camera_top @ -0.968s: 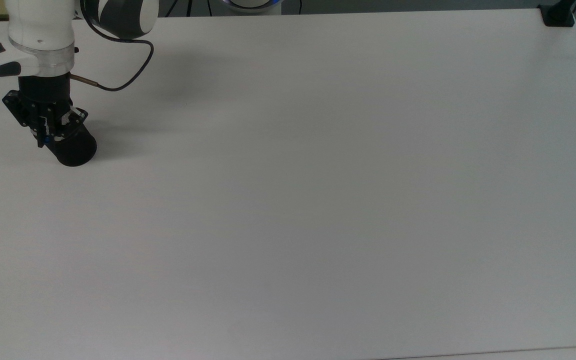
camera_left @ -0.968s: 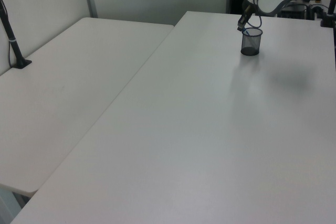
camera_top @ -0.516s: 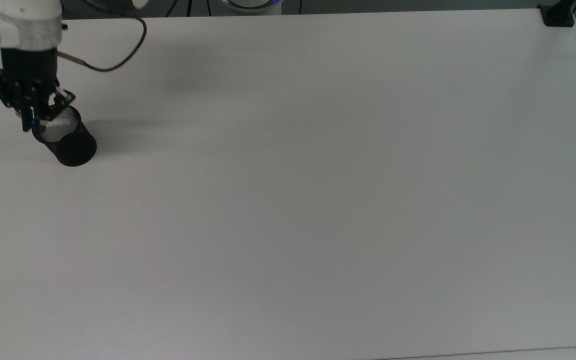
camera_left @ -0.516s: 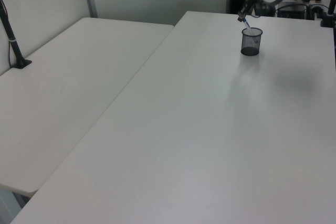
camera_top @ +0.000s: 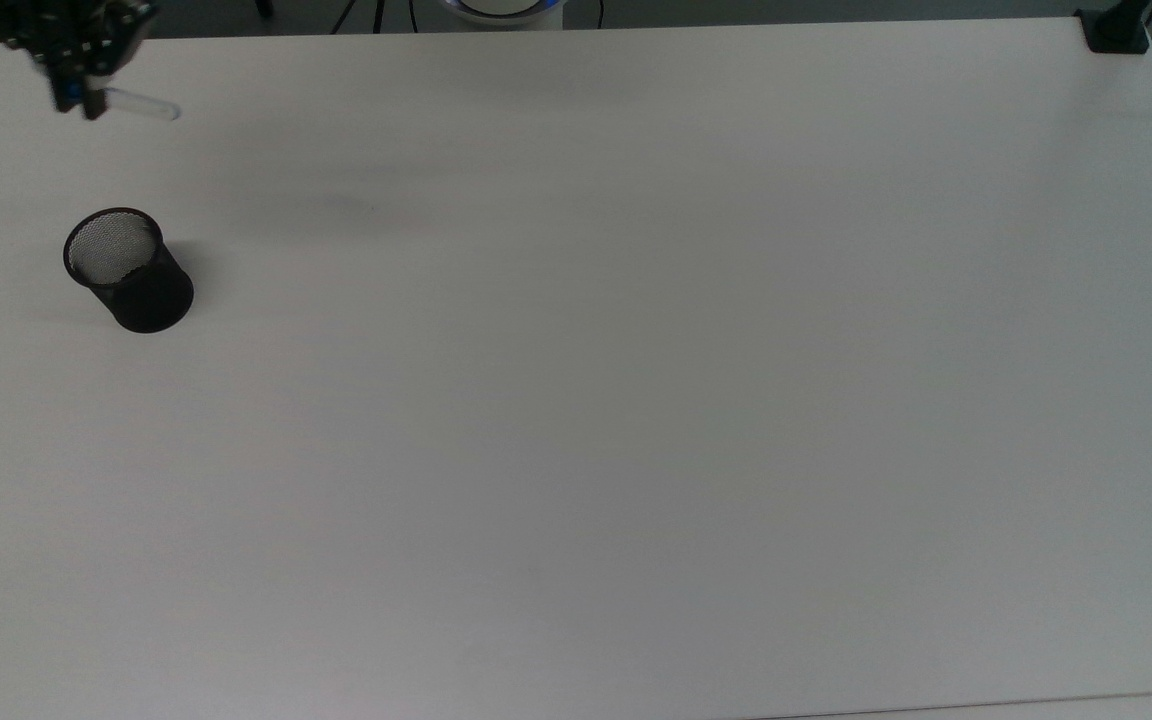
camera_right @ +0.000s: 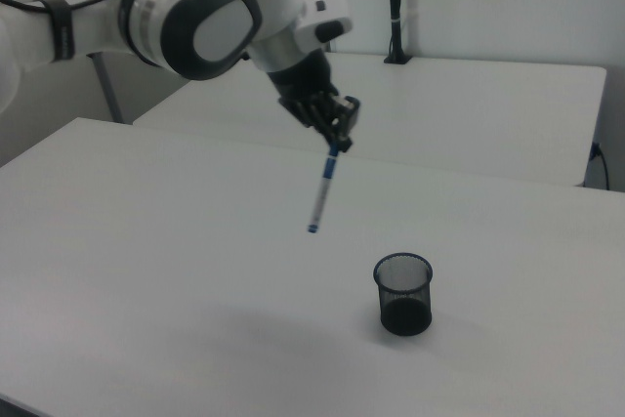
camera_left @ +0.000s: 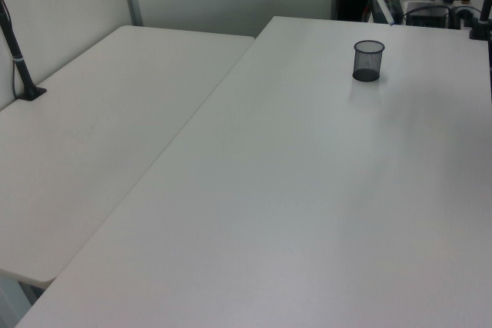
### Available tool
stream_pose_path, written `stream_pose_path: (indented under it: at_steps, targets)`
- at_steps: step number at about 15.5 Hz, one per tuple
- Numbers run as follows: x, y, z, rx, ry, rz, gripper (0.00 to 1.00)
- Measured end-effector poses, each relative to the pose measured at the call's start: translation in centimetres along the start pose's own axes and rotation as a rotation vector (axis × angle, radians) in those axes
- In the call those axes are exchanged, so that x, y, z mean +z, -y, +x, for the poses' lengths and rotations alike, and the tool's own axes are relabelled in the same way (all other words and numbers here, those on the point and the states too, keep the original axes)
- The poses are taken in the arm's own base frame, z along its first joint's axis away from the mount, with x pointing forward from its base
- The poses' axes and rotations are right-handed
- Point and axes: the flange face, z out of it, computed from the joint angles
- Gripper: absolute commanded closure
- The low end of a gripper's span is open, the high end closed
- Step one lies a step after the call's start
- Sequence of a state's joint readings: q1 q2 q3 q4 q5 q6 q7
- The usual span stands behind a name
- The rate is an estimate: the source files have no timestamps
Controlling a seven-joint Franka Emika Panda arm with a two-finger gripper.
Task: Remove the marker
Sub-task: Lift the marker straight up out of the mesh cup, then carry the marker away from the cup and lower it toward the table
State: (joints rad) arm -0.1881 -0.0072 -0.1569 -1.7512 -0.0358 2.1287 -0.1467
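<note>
So the big white surface (camera_right: 146, 271) is mostly bare, with the arm (camera_right: 210, 21) reaching in over it from the right view's left. The black mesh cup (camera_right: 403, 294) stands upright on its own. The fingers (camera_right: 335, 140) are pinching the marker (camera_right: 320, 192) by its top end, and it hangs tilted in the air, up and off to the right view's left of the cup, touching nothing else.

I'd say the lift-out step is basically done. What's left looks like carrying it somewhere open on the surface, well apart from the cup, lowering it and letting go.

There's a small blue label on the barrel, but I can't read any writing or brand.
</note>
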Motion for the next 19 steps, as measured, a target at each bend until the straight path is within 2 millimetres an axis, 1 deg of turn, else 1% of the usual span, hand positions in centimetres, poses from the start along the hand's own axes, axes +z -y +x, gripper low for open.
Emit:
stream_pose_path:
  at_steps: [1, 2, 3, 4, 6, 8, 9, 12, 14, 15, 16, 19]
  targets:
    - [0.3, 2.1, -0.2, -0.031, 0.04, 0.018, 0.98]
    - [1.3, 4.1, -0.4, -0.06, 0.078, 0.033, 0.98]
    - [2.8, 6.0, -0.6, -0.085, 0.118, 0.046, 0.98]
    - [4.5, 7.6, -0.8, -0.104, 0.152, 0.054, 0.98]
    - [8.4, 9.6, -1.2, -0.134, 0.217, 0.064, 0.98]
    - [12.7, 10.8, -1.7, -0.151, 0.284, 0.068, 0.98]
    - [14.3, 11.1, -2.0, -0.155, 0.305, 0.068, 0.98]
    - [17.7, 12.6, -2.6, -0.177, 0.351, 0.072, 0.98]
    - [20.8, 14.5, -3.4, -0.205, 0.391, 0.076, 0.98]
    - [22.0, 15.3, -3.4, -0.203, 0.377, 0.074, 0.98]
    - [22.6, 15.7, -3.2, -0.188, 0.359, 0.07, 0.98]
    - [23.9, 16.4, -2.9, -0.159, 0.306, 0.065, 0.98]
